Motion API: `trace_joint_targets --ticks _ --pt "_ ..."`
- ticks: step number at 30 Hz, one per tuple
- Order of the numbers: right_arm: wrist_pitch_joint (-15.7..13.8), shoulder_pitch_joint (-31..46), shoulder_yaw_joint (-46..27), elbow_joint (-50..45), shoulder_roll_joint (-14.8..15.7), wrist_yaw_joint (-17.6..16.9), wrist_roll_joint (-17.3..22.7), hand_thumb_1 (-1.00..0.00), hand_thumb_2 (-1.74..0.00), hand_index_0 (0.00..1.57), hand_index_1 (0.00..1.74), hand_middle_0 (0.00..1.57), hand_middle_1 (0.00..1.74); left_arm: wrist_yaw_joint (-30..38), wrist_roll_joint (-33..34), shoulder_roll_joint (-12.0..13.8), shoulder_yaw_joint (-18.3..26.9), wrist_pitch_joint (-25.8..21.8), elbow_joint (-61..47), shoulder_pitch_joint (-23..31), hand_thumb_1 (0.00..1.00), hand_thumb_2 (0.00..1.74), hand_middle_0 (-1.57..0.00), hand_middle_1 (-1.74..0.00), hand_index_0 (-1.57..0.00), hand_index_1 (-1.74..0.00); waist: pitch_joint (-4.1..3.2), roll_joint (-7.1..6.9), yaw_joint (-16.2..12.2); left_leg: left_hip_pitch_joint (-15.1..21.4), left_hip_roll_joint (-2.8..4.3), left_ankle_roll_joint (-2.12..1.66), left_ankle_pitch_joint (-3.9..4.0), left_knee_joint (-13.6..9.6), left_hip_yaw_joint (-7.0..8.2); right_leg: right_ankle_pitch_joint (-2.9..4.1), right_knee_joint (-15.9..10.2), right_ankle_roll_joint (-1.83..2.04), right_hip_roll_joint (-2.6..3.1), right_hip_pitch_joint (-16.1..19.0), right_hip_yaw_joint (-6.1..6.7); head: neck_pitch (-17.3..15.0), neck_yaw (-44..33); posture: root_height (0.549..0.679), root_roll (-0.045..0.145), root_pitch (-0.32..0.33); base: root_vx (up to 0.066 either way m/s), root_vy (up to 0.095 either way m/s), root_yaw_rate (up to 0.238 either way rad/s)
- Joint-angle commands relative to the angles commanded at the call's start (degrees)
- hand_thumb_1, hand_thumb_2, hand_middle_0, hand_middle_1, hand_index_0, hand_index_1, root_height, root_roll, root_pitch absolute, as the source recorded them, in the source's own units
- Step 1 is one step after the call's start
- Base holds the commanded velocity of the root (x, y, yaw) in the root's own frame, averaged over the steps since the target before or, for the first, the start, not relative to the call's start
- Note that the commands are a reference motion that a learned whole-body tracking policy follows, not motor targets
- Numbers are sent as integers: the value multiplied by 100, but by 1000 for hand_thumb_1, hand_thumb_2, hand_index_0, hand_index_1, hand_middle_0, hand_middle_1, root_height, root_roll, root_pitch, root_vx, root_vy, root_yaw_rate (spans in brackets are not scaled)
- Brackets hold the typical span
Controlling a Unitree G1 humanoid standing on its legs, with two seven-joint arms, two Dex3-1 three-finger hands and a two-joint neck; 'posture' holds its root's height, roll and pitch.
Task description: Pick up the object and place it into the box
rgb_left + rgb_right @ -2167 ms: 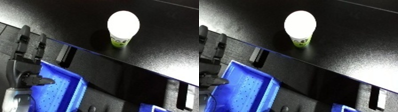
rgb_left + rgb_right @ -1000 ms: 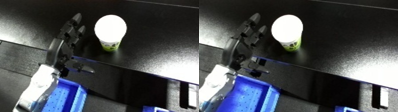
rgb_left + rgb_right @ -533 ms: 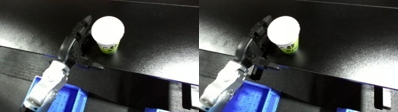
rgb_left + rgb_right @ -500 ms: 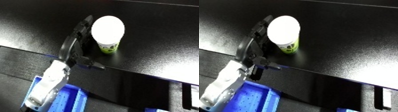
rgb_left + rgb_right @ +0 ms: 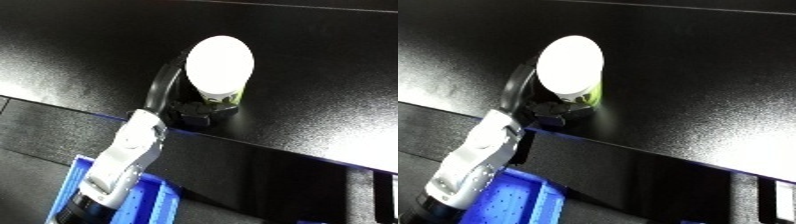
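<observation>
1. The cup (image 5: pixel 219 67) stands on the black table (image 5: pixel 338 90), a bit above the middle of the view. It has a bright white lid facing the camera and a green-and-white printed band low on its side.
2. The left hand (image 5: pixel 182 102) is right up against the cup. The black fingers (image 5: pixel 164 82) curve along the cup's 9 o'clock side, and the thumb part sits at about 6 to 7 o'clock, under the green band. So the fingers are curled round the cup, touching it on the left and at the bottom edge.
3. You can't really tell whether the cup is lifted or sitting on the table; its base is hidden behind the hand.
4. The white and silver left forearm (image 5: pixel 129 155) runs from the hand down toward 7 o'clock, crossing the table's front edge and going out of view at the bottom left.
5. The blue bin (image 5: pixel 531 207) is at the bottom left corner, at about 7 o'clock from the cup, below the table's front edge. Only part of it shows, with a dotted floor and a raised rim. The forearm passes over it.
6. The cup is well apart from the bin, still up on the table side.
7. The right hand doesn't show in either view.
</observation>
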Motion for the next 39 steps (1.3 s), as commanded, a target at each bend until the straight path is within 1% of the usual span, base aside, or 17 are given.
trace_joint_targets --ticks 8,12,16,19,22,25,27,30,33,36,39 --pt "0 -93 40 52 6 15 4 0 0 0 0 0 0 21 -10 -16 -128 -6 284 -291 1000 1740 -1570 -1740 -1570 -1740 0 2 -51 8 21 -8 -5 8 19 9 -10 8 -4 0 16 -1 -94 607 25 -2 -8 -2 -15" --pt "-1 -101 47 80 11 22 1 0 0 0 0 0 0 43 -165 -2 -149 29 361 -360 1000 1740 -1570 -1740 -1570 -1740 0 8 -59 19 29 -13 -2 2 16 10 -17 11 -12 9 16 13 -101 607 27 -3 -7 -6 2" --pt "-72 -88 50 125 8 -59 -145 0 0 0 0 0 0 -71 -709 -1 -65 40 302 -295 1000 1740 -1570 -1740 -1570 -1740 0 36 -45 34 26 -19 1 -7 1 -3 -13 6 -28 22 7 54 -114 607 29 -4 -12 -7 22" --pt "-113 -56 43 111 4 -142 -246 0 0 0 0 0 0 -170 -1143 -14 84 6 107 -142 1000 1740 -1570 -1740 -1570 -1740 0 65 -14 42 12 -22 -8 4 -21 -27 2 -10 -45 37 -5 69 -50 607 31 -5 -20 -8 53" --pt "-106 3 10 55 15 -184 -177 0 0 0 0 0 0 -201 -1298 -1 292 -90 -210 94 1000 1740 -1570 -1740 -1570 -1740 0 99 42 56 -15 -28 -10 2 -52 -59 14 -37 -65 64 -24 70 25 607 35 -6 -25 -8 77" --pt "-115 76 -44 -6 27 -221 -147 0 0 0 0 0 0 -181 -1245 47 547 -210 -570 386 1000 1740 -1570 -1740 -1570 -1740 0 138 117 72 -51 -37 8 -32 -84 -88 15 -70 -78 96 -46 92 109 607 38 -6 -34 -7 93" --pt "-135 149 -92 -53 28 -241 -137 0 0 0 0 0 0 -92 -1203 107 762 -279 -828 630 1000 1740 -1570 -1740 -1570 -1740 0 171 179 92 -78 -50 43 -96 -112 -107 6 -91 -86 122 -62 116 154 608 41 -5 -41 -5 116" --pt "-176 290 -185 -131 23 -255 -101 0 0 0 0 0 0 81 -1176 216 1123 -382 -1162 1027 1000 1740 -1570 -1740 -1570 -1740 0 220 278 116 -118 -68 97 -195 -155 -127 -9 -113 -103 150 -87 199 238 610 43 -3 -44 -11 139" --pt "-250 431 -301 -157 26 -217 -48 0 0 0 0 0 0 152 -1088 337 1533 -564 -1398 1413 1000 1740 -1570 -1740 -1570 -1740 0 264 381 122 -145 -76 124 -237 -190 -143 -16 -130 -124 168 -113 241 364 610 46 -1 -44 -22 156" --pt "-345 548 -399 -159 40 -182 14 0 0 0 0 0 0 268 -833 483 1977 -862 -1541 1792 1000 1740 -1570 -1740 -1570 -1740 0 304 486 131 -161 -82 134 -246 -221 -171 -12 -154 -138 201 -145 241 440 611 48 -2 -28 -22 125" --pt "-395 654 -491 -205 63 -184 71 0 0 0 0 0 0 407 -362 594 2454 -1159 -1521 2259 1000 1740 -1570 -1740 -1570 -1740 0 337 584 138 -177 -85 126 -225 -257 -213 9 -182 -152 236 -177 246 425 610 50 -3 -4 -29 102"
